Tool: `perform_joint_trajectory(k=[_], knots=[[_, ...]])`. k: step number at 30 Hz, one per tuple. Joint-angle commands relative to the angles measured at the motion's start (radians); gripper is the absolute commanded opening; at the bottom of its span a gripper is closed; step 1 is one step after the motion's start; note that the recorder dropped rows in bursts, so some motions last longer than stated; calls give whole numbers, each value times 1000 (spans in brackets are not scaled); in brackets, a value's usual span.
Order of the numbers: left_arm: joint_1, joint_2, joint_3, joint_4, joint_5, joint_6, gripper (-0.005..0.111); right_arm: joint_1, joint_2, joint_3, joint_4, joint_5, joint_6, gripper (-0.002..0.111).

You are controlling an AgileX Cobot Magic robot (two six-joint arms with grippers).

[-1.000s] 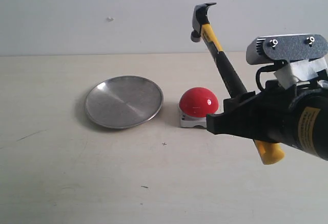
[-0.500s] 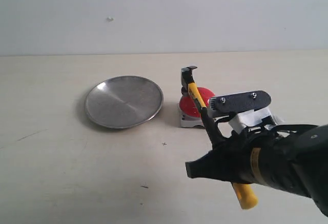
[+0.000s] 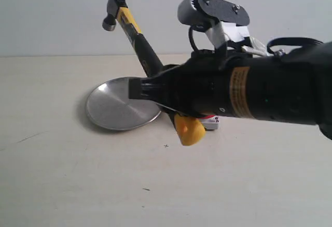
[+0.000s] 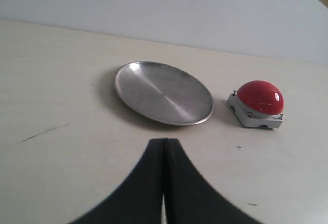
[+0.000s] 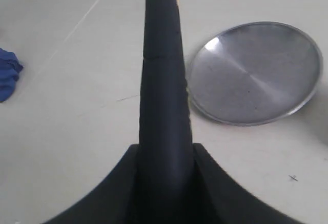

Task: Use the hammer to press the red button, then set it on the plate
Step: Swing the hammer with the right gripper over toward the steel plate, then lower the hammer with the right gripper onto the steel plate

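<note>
The hammer [image 3: 136, 32] is off the table, tilted, its dark head up at the left above the far side of the plate [image 3: 116, 110] and its yellow butt low by the plate's right rim. My right gripper [image 3: 141, 89] is shut on the black handle [image 5: 161, 80], seen in the right wrist view beside the plate [image 5: 256, 73]. The red button [image 3: 211, 123] is almost hidden behind the right arm. In the left wrist view it shows whole as the red button [image 4: 260, 97], right of the plate [image 4: 164, 92]. My left gripper [image 4: 164, 142] is shut and empty.
A blue cloth [image 5: 7, 75] lies at the edge of the right wrist view, away from the plate. The pale table [image 3: 62, 175] meets a white wall at the back. The right arm's bulk covers the back of the table's right half in the exterior view.
The right arm has risen and swung left from the button towards the plate. The hammer head, down at the button half a second ago, is now high above the plate's far side.
</note>
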Motion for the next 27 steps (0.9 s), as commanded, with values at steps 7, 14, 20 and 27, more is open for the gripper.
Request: perform_joint_trajectory(k=[7,14,20,27], knots=[[2,-6,0,-5,-3,-2,0,-3,339,-230,146,-58,37,0],[2,-6,0,-5,-3,-2,0,-39,462,-399,288,-91,36,0],[2,-6,0,-5,-3,-2,0,-127,467,-423,458,-429,-124,0],[2,-6,0,-5,-3,-2,0,-148,467,-316,850,-682,-497,0]])
